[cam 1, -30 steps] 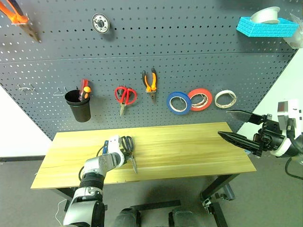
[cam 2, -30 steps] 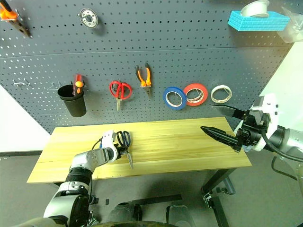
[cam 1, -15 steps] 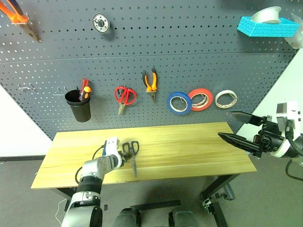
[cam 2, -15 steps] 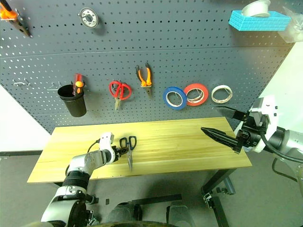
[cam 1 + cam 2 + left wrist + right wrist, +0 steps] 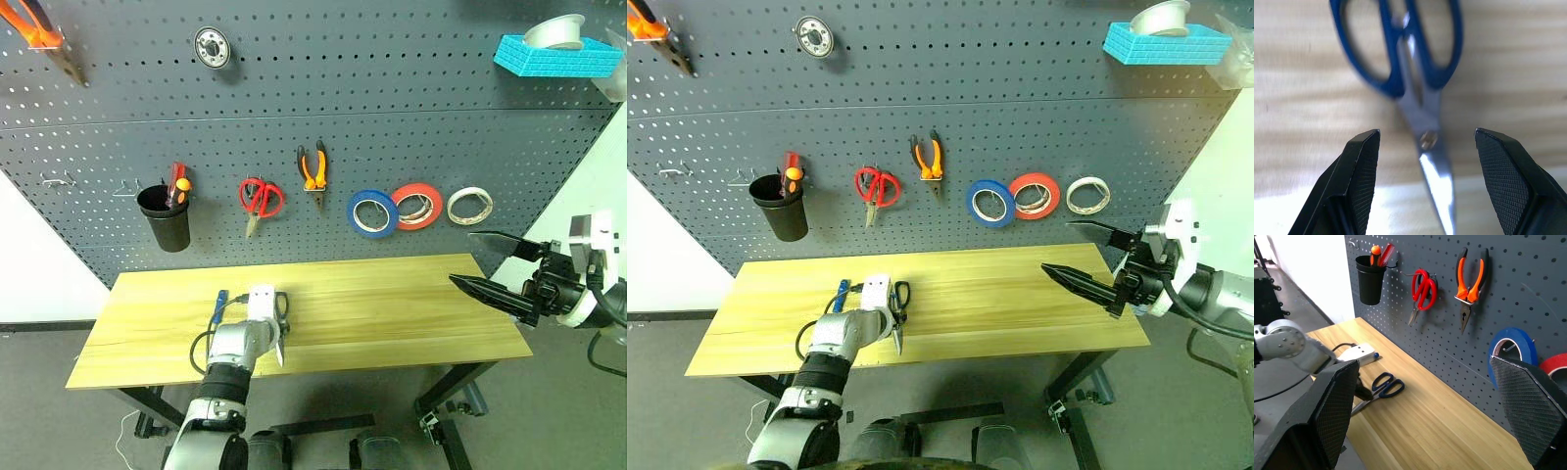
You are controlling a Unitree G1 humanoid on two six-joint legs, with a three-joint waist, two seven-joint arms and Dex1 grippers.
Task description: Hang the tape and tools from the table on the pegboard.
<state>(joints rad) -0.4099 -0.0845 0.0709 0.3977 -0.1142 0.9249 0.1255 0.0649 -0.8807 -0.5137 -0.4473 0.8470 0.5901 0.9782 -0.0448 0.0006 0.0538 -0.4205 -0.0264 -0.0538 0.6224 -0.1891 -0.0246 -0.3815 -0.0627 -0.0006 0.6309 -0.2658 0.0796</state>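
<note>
Dark-handled scissors [image 5: 1415,93] lie flat on the counter [image 5: 392,313], near its front edge and left of its middle, blades pointing toward the front edge. Left tool [image 5: 1426,164] poised over the scissors with its two fingers spread, one on either side of the blade pivot; nothing gripped, and I cannot tell whether the fingertips touch the counter. Right tool [image 5: 483,262] held in the air off the counter's right end, fingers wide apart and empty, pointing left across the counter. On the pegboard [image 5: 392,88] behind the counter, left to right: a black cup [image 5: 165,217] with red and orange screwdrivers [image 5: 176,183], red scissors [image 5: 260,201], orange pliers [image 5: 312,171], blue tape [image 5: 371,212], red-orange tape [image 5: 416,205], white tape [image 5: 469,205]. Higher up the pegboard, a blue tray [image 5: 554,56] at the right and a round metal disc [image 5: 210,46] toward the left.
</note>
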